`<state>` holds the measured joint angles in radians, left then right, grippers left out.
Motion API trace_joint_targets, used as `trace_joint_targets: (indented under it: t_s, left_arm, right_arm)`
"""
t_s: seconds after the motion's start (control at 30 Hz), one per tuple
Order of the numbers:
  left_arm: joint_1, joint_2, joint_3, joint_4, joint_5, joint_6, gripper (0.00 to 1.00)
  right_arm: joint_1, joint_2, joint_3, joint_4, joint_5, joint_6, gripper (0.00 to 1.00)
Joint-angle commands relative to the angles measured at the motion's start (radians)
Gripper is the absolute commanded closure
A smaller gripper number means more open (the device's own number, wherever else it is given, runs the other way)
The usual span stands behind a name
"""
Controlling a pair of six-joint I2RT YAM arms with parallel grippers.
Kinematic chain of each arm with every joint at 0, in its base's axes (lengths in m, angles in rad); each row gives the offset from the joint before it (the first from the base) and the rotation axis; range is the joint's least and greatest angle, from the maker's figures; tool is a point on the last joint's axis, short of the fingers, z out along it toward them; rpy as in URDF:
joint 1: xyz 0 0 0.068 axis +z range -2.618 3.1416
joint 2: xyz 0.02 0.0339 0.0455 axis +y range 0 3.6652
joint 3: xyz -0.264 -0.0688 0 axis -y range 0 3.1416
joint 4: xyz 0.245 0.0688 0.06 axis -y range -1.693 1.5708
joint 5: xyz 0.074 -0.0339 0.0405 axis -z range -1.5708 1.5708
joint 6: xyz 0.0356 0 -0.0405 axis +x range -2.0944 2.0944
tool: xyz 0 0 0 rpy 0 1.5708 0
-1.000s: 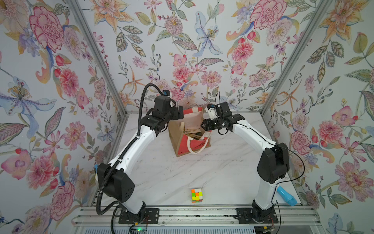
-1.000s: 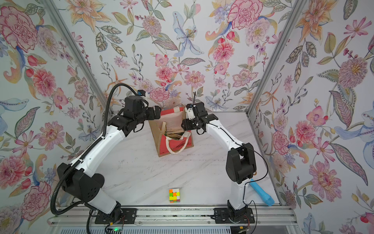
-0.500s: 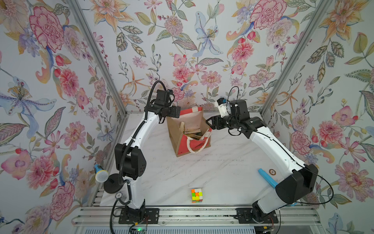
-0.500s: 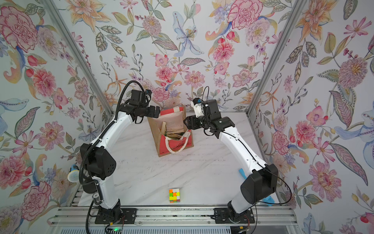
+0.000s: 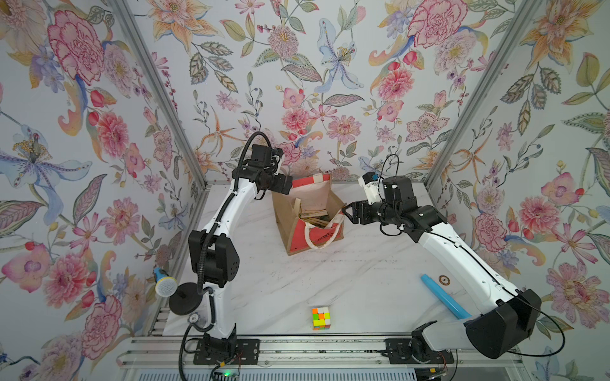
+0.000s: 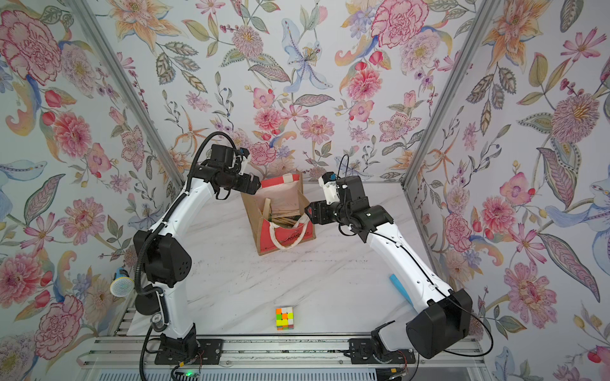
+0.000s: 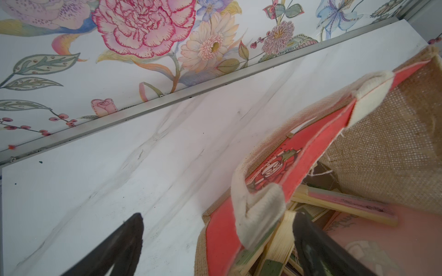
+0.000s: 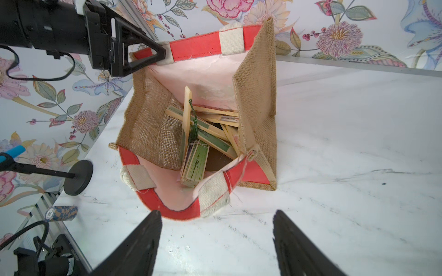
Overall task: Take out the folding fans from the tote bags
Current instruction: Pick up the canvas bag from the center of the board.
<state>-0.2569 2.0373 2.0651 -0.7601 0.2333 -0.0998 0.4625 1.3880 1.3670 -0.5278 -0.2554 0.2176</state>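
Bamboo fans: a whole heap of closed ones, lying criss-cross on the bottom of the tote bag. None are out on the desk yet, far as I can see.
Bag spot: middle of both top views, a bit below centre. It stands upright close to the back wall with its mouth gaping.
Leaning fan: propped against the cream lining, with its end poking higher than the pile and a green tassel dangling off it. Looks like the easy first pick to me.
Feel (my guess): super light, and stiff along the sticks. The smooth bamboo is probably a bit slippery, and the pleats are thin enough to crush or tear.
Where to grab: across the flat outer sticks, near the raised end or mid-length. I'd never go for the tassel or the pleat edge, and I'd lift straight up so it doesn't snag its neighbours.
Bag wall: soft jute, so I reckon it flops or tips if nudged, and the rope handle could catch a fan.
Left pincer: just up and left of the bag in a top view, at the back rim. Its jaws are spread wide and straddle that rim, one finger outside and one inside, clamping nothing.
Right pincer: just right of the bag in a top view, level with its rim. It's clearly parted and empty, and its wrist view shows only desk between the fingers with the bag mouth right ahead.
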Motion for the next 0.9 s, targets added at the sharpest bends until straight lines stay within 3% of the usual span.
trace_joint_targets:
  t_s: [0.0,0.33,0.6,0.87]
  left_arm:
    - [0.002,0.055,0.052,-0.042,0.034,0.041,0.01]
    - [0.002,0.098,0.121,-0.095,0.050,0.051,0.13]
    - [0.002,0.094,0.125,-0.093,0.087,0.038,0.43]
    - [0.003,0.105,0.127,-0.115,0.105,0.043,0.56]
  right_arm:
    - [0.011,-0.031,-0.040,0.010,0.029,0.034,0.24]
    - [0.013,-0.081,-0.120,0.042,0.043,0.065,0.24]
    - [0.015,-0.082,-0.127,0.049,0.041,0.067,0.24]
    - [0.015,-0.093,-0.139,0.058,0.050,0.067,0.24]
